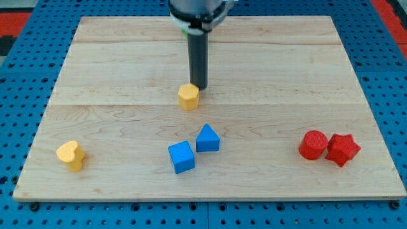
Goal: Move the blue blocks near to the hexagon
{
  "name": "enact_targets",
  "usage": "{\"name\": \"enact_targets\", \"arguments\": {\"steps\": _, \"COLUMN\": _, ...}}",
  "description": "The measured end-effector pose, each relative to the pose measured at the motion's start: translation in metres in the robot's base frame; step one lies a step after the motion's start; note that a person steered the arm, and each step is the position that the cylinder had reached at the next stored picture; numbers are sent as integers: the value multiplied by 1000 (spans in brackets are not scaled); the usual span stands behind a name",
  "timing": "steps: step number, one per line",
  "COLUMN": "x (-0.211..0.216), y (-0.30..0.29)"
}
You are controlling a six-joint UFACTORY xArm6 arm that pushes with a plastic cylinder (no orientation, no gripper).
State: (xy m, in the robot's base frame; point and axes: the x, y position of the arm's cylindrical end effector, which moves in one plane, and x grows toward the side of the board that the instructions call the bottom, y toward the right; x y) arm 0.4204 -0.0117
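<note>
Blocks, blue cube (182,157) and blue triangular prism (207,138): light, rigid, likely slide easily; push flat faces toward yellow hexagon (188,97); no pincer, tip (200,87) touching hexagon.

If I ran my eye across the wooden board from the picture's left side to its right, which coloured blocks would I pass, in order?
Yellow heart block → blue cube → yellow hexagon block → blue triangular block → red cylinder → red star block.

Pale, striped-grain wooden board (114,63) on a blue pegboard (25,76) dotted with dark holes, and the dark rod's tip (199,86) over it. Yellow hexagon (188,97) and yellow heart-shaped block (70,155); blue cube (181,157), blue triangular block (207,138). Red cylinder (313,145) and red star-shaped block (343,150).
</note>
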Motion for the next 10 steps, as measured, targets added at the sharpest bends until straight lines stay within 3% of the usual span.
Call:
{"name": "enact_targets", "arguments": {"steps": 1, "x": 3, "y": 16}}
{"name": "enact_targets", "arguments": {"steps": 2, "x": 40, "y": 105}}
{"name": "enact_targets", "arguments": {"steps": 3, "x": 149, "y": 125}}
{"name": "enact_targets", "arguments": {"steps": 4, "x": 172, "y": 56}}
{"name": "enact_targets", "arguments": {"steps": 5, "x": 171, "y": -2}}
{"name": "enact_targets", "arguments": {"steps": 6, "x": 133, "y": -49}}
{"name": "enact_targets", "arguments": {"steps": 7, "x": 99, "y": -79}}
{"name": "enact_targets", "arguments": {"steps": 8, "x": 75, "y": -72}}
{"name": "enact_targets", "arguments": {"steps": 9, "x": 154, "y": -51}}
{"name": "enact_targets", "arguments": {"steps": 10, "x": 154, "y": 2}}
